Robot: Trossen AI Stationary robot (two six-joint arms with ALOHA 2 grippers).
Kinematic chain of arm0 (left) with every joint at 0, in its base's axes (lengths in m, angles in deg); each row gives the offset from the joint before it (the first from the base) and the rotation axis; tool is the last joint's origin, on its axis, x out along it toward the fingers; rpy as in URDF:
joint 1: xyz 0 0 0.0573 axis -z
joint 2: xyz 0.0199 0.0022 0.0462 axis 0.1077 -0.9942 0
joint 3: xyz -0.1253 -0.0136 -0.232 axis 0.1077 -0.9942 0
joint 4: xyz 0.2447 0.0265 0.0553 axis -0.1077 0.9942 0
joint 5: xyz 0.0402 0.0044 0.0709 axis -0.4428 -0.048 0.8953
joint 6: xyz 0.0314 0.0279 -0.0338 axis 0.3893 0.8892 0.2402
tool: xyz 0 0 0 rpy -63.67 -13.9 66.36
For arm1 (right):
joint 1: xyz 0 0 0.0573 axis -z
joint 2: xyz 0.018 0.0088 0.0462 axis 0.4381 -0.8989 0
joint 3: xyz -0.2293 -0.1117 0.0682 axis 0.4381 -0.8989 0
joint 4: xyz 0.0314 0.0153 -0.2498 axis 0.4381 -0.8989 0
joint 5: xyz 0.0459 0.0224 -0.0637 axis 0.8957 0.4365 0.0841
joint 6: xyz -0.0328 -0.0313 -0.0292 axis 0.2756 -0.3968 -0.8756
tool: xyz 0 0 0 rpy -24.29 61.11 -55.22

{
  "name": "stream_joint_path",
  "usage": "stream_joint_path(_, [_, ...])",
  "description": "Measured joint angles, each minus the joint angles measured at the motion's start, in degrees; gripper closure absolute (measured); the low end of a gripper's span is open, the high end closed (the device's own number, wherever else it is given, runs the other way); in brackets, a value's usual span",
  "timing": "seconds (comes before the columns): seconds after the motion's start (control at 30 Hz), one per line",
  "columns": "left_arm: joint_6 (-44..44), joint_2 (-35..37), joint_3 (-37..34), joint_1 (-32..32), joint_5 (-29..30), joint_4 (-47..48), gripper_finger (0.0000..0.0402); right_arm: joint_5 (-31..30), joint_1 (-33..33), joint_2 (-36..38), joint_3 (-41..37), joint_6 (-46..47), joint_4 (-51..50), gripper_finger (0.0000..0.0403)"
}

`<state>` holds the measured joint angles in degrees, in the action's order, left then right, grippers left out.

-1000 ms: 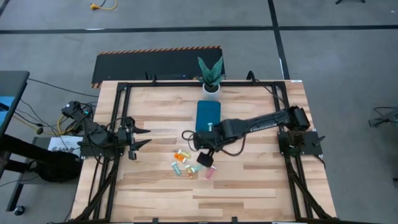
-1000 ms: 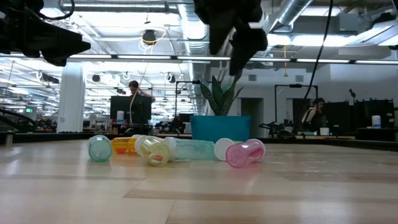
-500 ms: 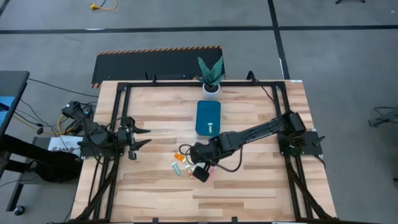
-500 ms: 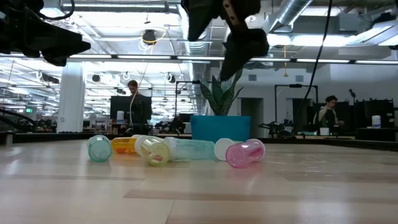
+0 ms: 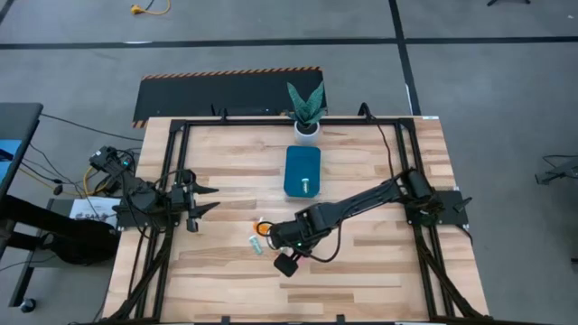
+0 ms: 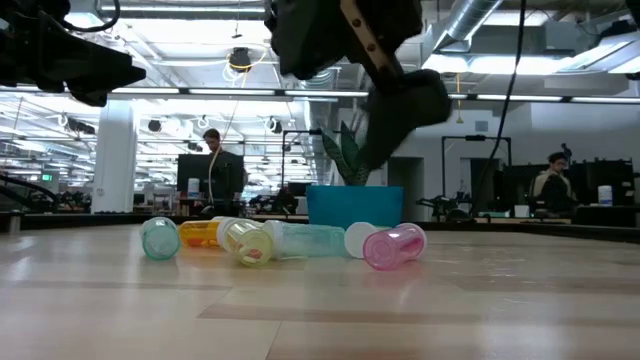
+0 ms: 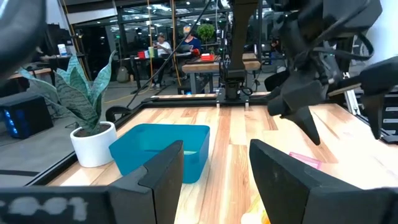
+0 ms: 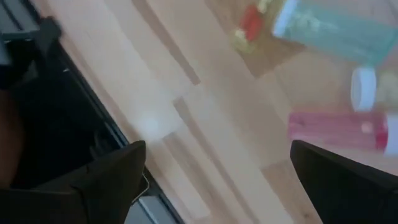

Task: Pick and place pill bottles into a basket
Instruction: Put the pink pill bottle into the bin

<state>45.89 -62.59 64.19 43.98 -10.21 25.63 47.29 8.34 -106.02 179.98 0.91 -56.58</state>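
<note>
Several pill bottles lie on their sides in a cluster on the wooden table: a teal one [image 6: 160, 239], an orange one [image 6: 200, 233], a yellow one [image 6: 246, 242], a long green one [image 6: 312, 240] and a pink one [image 6: 395, 246], also seen as the pink bottle [image 8: 339, 130]. The teal-blue basket [image 5: 302, 168] stands behind them, toward the far edge. My right gripper [image 8: 217, 152] hangs open above the cluster, slanting down, touching nothing. My left gripper [image 7: 214, 165] waits open at the table's left edge.
A white pot with a green plant [image 5: 307, 113] stands at the far edge behind the basket. A small pale thing [image 5: 306, 186] lies inside the basket's near end. Bare wood lies between the bottles and the near edge. People sit in the room beyond.
My right gripper has swung from beside the basket toward the table's near edge and slightly left. It has come lower over the bottles, tipped further down and rolled. The bottles have stayed where they were.
</note>
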Motion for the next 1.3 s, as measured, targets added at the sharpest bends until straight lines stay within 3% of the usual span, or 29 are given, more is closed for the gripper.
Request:
stream_joint_path(0.37, [0.0, 0.0, 0.0, 0.0, 0.0, 0.0, 0.0226, -2.72, -0.75, -0.18, 0.09, 10.82, 1.0, 0.0003])
stream_joint_path(0.5, [0.0, 0.0, 0.0, 0.0, 0.0, -0.02, 0.0226, -3.53, -1.08, -0.18, 0.09, 6.32, -1.74, 0.0005])
stream_joint_path(0.7, [0.0, 0.0, 0.0, 0.0, 0.0, -0.02, 0.0226, -10.0, -1.22, -0.18, 0.09, 2.71, -9.9, 0.0003])
stream_joint_path(1.1, [0.0, 0.0, 0.0, 0.0, 0.0, -0.02, 0.0226, -19.1, -2.63, -0.16, 0.09, -3.33, -13.86, 0.0006])
stream_joint_path(1.3, [0.0, 0.0, 0.0, 0.0, 0.0, -0.02, 0.0226, -20.07, -2.61, -0.14, 0.09, -4.76, -14.16, 0.0005])
